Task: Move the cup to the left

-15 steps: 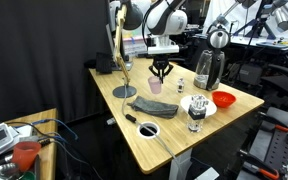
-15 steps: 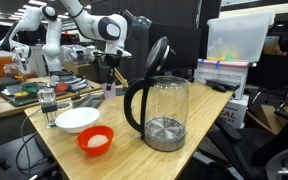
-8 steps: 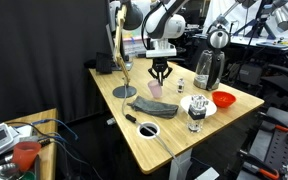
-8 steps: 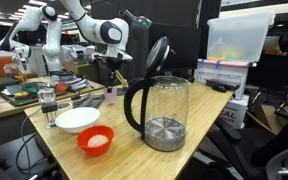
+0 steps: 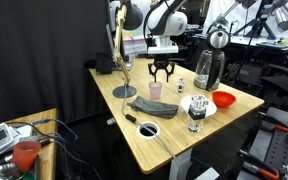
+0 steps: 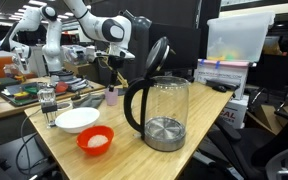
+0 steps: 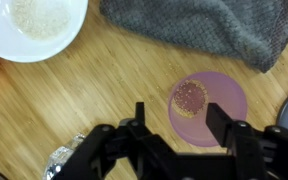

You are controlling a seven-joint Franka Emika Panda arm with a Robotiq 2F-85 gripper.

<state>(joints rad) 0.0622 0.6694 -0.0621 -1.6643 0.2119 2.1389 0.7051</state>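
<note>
The cup point(image 5: 155, 90) is a small pale pink tumbler standing upright on the wooden table, also visible in an exterior view point(image 6: 111, 97). From above in the wrist view, the cup point(image 7: 206, 108) shows its round rim with something speckled in its bottom. My gripper point(image 5: 162, 73) hangs just above the cup in both exterior views point(image 6: 113, 74), apart from it. The gripper point(image 7: 179, 125) is open, its black fingers point(image 7: 139, 118) spread wide, and the right one overlaps the cup's edge in the picture. Nothing is held.
A grey cloth point(image 5: 144, 105) lies just in front of the cup point(image 7: 199, 30). A white bowl point(image 7: 39, 25), a red bowl point(image 5: 224, 99), a clear glass point(image 5: 195, 118), a kettle point(image 6: 159, 110) and a lamp base point(image 5: 124, 91) share the table. A small clear bottle stands nearby.
The jaws have gone from shut on the cup to wide open, and the gripper has shifted slightly sideways. The cup has gone from held off the table to standing on it.
</note>
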